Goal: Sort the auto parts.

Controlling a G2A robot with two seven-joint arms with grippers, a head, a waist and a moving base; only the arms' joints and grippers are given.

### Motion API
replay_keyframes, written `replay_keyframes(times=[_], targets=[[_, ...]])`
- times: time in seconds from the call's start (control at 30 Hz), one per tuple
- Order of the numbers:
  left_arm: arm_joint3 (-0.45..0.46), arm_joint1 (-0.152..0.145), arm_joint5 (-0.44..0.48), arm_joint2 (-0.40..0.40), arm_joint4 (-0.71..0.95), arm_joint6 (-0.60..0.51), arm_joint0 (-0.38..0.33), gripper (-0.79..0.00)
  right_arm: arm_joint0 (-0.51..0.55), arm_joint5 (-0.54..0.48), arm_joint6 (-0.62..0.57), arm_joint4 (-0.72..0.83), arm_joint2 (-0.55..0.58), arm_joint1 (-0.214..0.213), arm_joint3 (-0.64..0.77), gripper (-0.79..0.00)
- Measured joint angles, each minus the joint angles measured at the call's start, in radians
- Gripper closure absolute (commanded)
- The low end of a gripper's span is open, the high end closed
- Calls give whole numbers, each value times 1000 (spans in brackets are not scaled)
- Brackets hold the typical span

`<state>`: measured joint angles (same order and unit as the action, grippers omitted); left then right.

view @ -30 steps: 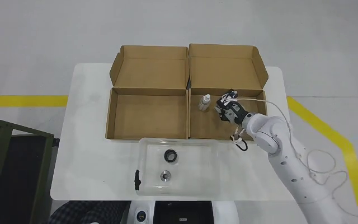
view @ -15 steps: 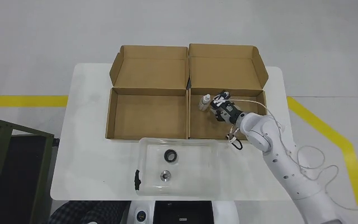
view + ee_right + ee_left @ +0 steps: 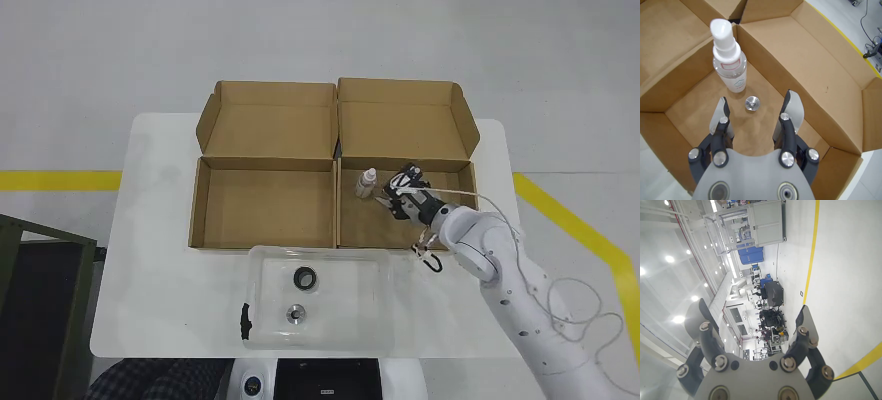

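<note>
Eases right gripper [image 3: 756, 94] back from clear plastic spray bottle [image 3: 730, 64], spread wide and empty. Leaves small round silver metal part [image 3: 752, 103] on floor of right-hand brown cardboard box [image 3: 800, 62], just beside bottle. Probably means one part sorted, with two more left in transparent plastic tray [image 3: 318, 252].

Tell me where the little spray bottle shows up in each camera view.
Top view: spray bottle stands in the box under the right end effector, near the dividing wall.
Right wrist view: spray bottle upright just beyond the small metal part.
Left wrist view: camera faces the hall, away from the table.
Shared landmark: the corner where both boxes meet.
</note>
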<state>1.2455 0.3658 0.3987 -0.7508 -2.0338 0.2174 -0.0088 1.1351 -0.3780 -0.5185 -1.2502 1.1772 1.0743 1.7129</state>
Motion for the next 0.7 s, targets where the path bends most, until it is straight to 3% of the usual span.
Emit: replay_keyframes(times=[0.37,0.7], targets=[[0,0,0,0,0,0,0,-785,174,-96,32,2,83,-23,234,-591],[0,0,0,0,0,0,0,-785,301,-160,81,-37,67,-32,383,-631]])
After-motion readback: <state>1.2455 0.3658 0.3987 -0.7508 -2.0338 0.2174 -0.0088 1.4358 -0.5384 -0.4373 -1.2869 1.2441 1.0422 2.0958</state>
